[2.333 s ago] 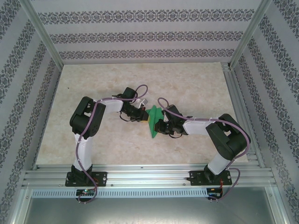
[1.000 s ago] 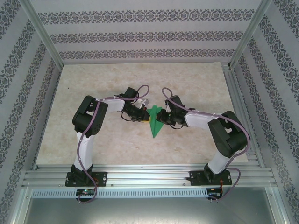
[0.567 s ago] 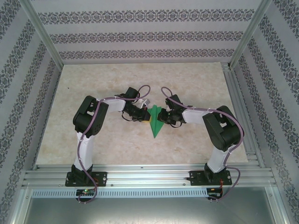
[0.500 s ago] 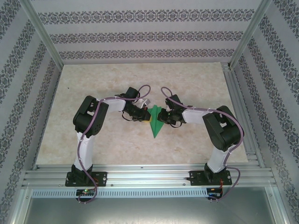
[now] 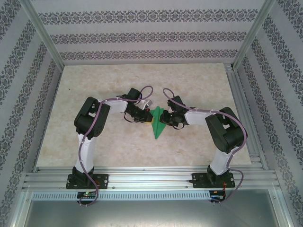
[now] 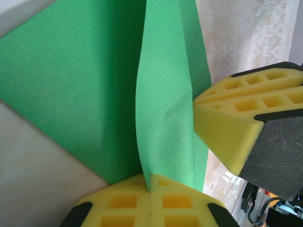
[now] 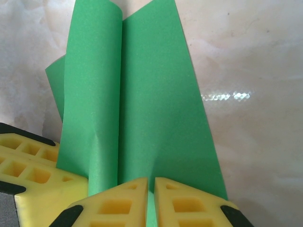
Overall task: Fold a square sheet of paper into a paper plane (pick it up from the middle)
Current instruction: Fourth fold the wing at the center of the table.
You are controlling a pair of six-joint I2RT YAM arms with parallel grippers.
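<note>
The paper plane (image 5: 157, 124), bright green and folded into a slim dart, lies mid-table with its point toward the arms. My left gripper (image 5: 148, 118) meets it from the left, my right gripper (image 5: 165, 120) from the right. In the left wrist view my left gripper (image 6: 149, 188) is shut on a raised flap of the green paper (image 6: 85, 94), and the right gripper's yellow pad (image 6: 236, 137) sits against the paper's far side. In the right wrist view my right gripper (image 7: 151, 188) is slightly open around an edge of the folded paper (image 7: 156, 118), whose left flap curls upward.
The beige marbled tabletop (image 5: 104, 80) stretches around the paper. Patterned walls and metal frame posts (image 5: 45, 35) enclose the table. An aluminium rail (image 5: 151, 177) carrying both arm bases runs along the near edge.
The right gripper has moved from the paper's near part up to its wider far part but not yet closed there. Over the last half second nothing has visibly moved.
</note>
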